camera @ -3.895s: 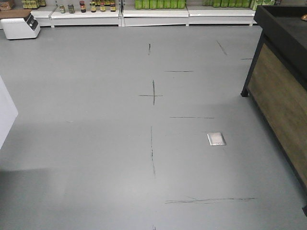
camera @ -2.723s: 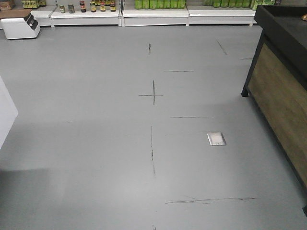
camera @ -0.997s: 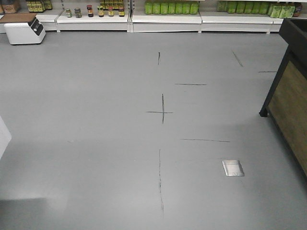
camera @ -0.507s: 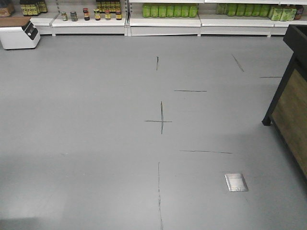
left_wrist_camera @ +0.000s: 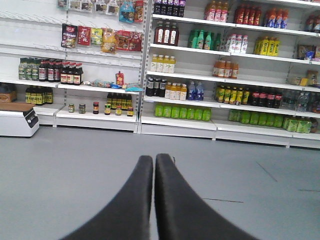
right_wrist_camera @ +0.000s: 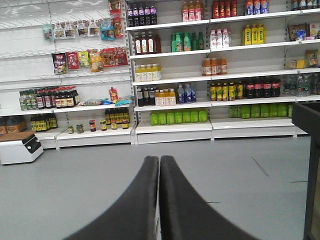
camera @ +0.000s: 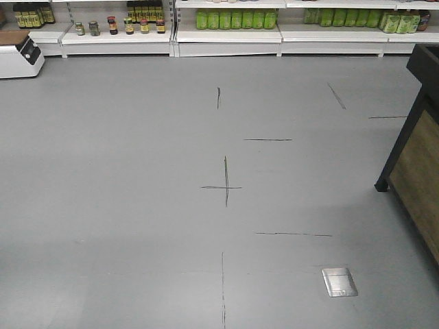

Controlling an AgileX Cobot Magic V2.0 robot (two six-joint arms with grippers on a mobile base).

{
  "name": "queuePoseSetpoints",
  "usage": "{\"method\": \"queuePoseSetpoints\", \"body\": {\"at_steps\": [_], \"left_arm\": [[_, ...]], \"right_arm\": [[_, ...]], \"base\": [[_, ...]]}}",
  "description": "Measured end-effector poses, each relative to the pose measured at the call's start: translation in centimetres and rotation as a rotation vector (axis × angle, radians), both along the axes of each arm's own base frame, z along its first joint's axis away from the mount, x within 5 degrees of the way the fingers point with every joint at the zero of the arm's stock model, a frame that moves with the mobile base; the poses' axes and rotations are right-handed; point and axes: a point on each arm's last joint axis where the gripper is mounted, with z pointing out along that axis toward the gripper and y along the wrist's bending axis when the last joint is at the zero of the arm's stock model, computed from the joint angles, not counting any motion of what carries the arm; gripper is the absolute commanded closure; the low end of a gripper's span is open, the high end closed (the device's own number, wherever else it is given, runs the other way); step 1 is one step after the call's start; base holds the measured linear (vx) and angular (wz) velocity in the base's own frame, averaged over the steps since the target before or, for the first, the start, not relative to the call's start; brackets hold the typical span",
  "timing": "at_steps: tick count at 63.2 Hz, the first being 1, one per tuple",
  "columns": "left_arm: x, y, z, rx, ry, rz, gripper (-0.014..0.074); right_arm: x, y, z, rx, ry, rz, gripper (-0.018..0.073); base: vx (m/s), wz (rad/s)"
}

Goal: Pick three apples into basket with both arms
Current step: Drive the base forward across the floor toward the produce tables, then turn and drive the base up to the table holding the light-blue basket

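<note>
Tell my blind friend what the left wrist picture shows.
The black curved left pincer is shut, pointing across a grey floor toward white shop shelves of coloured bottles and jars. A white box-shaped machine stands far left.

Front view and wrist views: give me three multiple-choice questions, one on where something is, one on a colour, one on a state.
1. In the front view, where does the metal floor plate lie?
A. lower right of the picture
B. upper left corner
C. dead centre
2. What colour are the bottles in the middle of the bottom shelf?
A. red
B. green
C. blue
3. How does the left gripper stand?
A. wide open
B. shut on an apple
C. shut, holding nothing

Answers: 1 A, it sits low on the right, near the wooden counter. 2 B, that row is bright green in every view. 3 C, its two black fingers meet with nothing between them.
</note>
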Motion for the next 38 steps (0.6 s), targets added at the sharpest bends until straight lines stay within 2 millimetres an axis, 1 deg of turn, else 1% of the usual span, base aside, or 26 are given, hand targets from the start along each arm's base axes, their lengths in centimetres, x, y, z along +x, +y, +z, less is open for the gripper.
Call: {"method": "queuePoseSetpoints", "body": {"at_steps": [20,38], "left_arm": [[0.0,0.0,0.0,0.0,0.0,0.0,0.0603],[0.0,0.0,0.0,0.0,0.0,0.0,0.0603]], "right_arm": [[0.0,0.0,0.0,0.0,0.0,0.0,0.0568],[0.0,0.0,0.0,0.0,0.0,0.0,0.0568]], "base": [[0.18,-0.09],[0.13,-0.27]]}}
